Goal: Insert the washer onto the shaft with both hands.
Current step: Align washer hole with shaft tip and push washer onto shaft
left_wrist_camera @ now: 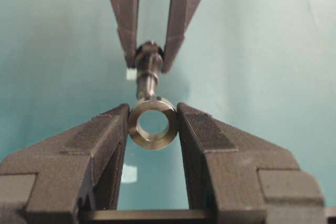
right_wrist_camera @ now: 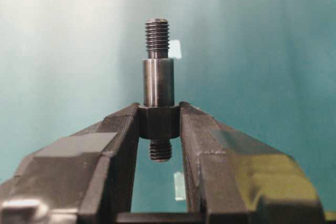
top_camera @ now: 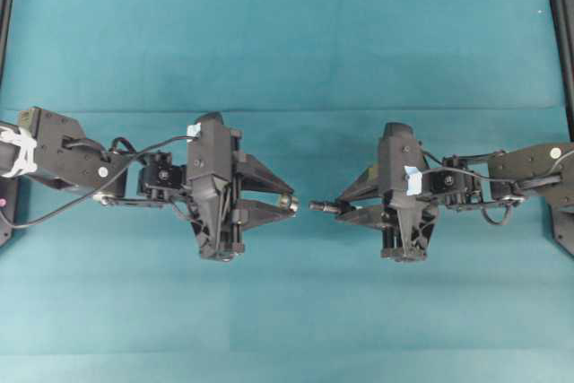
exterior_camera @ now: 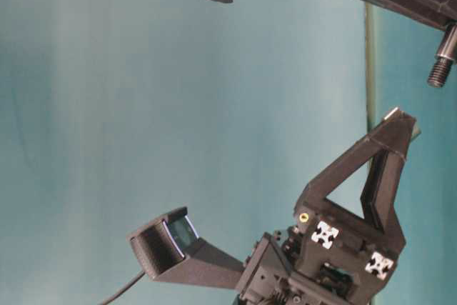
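In the left wrist view, nearest the lens, we see the left gripper (left_wrist_camera: 153, 121) with its jaws clamped on the washer (left_wrist_camera: 153, 123), one dark finger (left_wrist_camera: 100, 140) pressing each side of the ring. The washer is silvery-tan, held edge-on between the tips, and its open bore faces outward toward the shaft (left_wrist_camera: 148, 72) beyond it. We note the shaft's near end sits just at the washer's upper rim in this view; whether the two touch we cannot tell. In the right wrist view the right gripper (right_wrist_camera: 159, 121) has its jaws clamped on the shaft's (right_wrist_camera: 158, 87) wider collar, the smooth grey barrel and threaded narrow end projecting forward past the tips and a short threaded stub showing behind them. In the overhead view both arms are raised over the teal table (top_camera: 287, 42) and face each other tip to tip: left gripper (top_camera: 289, 204) with the washer (top_camera: 287, 203) at its tips, right gripper (top_camera: 341, 207) with the shaft (top_camera: 323, 207) pointing at it, a small gap showing between washer and shaft end. The two parts lie roughly on one line. In the table-level view the shaft's threaded end (exterior_camera: 441, 62) hangs at the upper right, apart from the left gripper's fingers (exterior_camera: 389, 155) below it.
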You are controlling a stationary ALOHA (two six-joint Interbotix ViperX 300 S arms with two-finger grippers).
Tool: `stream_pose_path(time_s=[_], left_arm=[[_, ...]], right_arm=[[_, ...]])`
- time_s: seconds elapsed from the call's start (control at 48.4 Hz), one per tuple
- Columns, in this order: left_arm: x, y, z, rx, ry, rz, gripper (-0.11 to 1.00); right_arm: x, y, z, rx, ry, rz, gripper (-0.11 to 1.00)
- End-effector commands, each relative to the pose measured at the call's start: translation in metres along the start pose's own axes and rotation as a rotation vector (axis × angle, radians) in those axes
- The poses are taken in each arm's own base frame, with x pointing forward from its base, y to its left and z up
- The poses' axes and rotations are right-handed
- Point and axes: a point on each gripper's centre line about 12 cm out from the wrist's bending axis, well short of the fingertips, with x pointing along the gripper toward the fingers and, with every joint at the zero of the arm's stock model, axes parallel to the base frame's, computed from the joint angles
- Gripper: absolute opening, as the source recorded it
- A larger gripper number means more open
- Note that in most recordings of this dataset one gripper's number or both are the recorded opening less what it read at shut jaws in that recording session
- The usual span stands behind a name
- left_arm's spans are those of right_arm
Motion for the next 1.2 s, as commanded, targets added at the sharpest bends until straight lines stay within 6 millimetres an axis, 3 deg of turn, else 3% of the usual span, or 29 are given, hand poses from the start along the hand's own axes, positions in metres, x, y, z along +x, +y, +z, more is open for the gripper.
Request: stream_pose_path(time_s=[0.0,1.179], left_arm=[[0.002,-0.002,0.009,0.003,-0.025,-0.007,0.37],[0.015,-0.002,0.010,0.003,-0.016,-0.005,0.37]], right_arm=[[0.000,0.002,0.009,-0.002,-0.038,0.006,-0.01],[0.000,0.005,0.021,-0.003,-0.129,0.019,-0.01]])
